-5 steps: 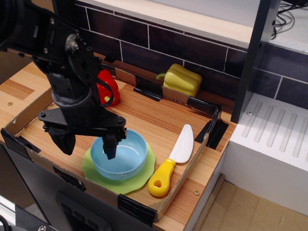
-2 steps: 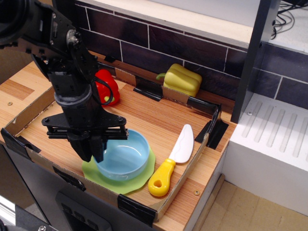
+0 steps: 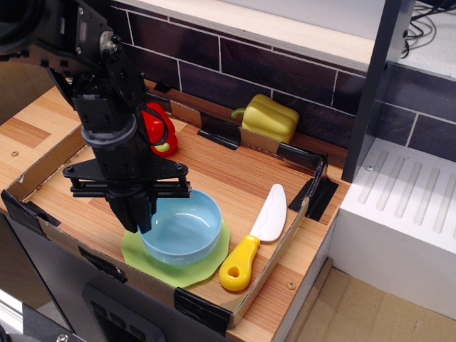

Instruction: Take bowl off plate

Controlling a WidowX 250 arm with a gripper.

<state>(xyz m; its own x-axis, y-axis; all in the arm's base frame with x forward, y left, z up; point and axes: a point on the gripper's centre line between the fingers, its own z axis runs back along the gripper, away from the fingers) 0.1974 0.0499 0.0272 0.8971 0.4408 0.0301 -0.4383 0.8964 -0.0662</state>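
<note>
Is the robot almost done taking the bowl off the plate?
Not yet. Done: the fingers look closed on the left rim of the bowl. In hand: the grip. Left: the bowl is still over the plate, whether or not it has left it, and must be moved away onto the wood.

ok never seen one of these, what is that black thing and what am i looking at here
The black thing is a robot arm, seen by one camera looking down from above and to the side. At its lower end is the gripper, two fingers that pinch things. The fingers are closed on the left rim of a light-blue bowl. The bowl looks tilted over a lime-green plate; whether it has left the plate is unclear.

All of this is in a shallow wooden tray with cardboard walls. Also on it are a toy knife with a yellow handle, right of the plate, a yellow pepper at the back, and a red pepper partly hidden behind the arm.
</note>
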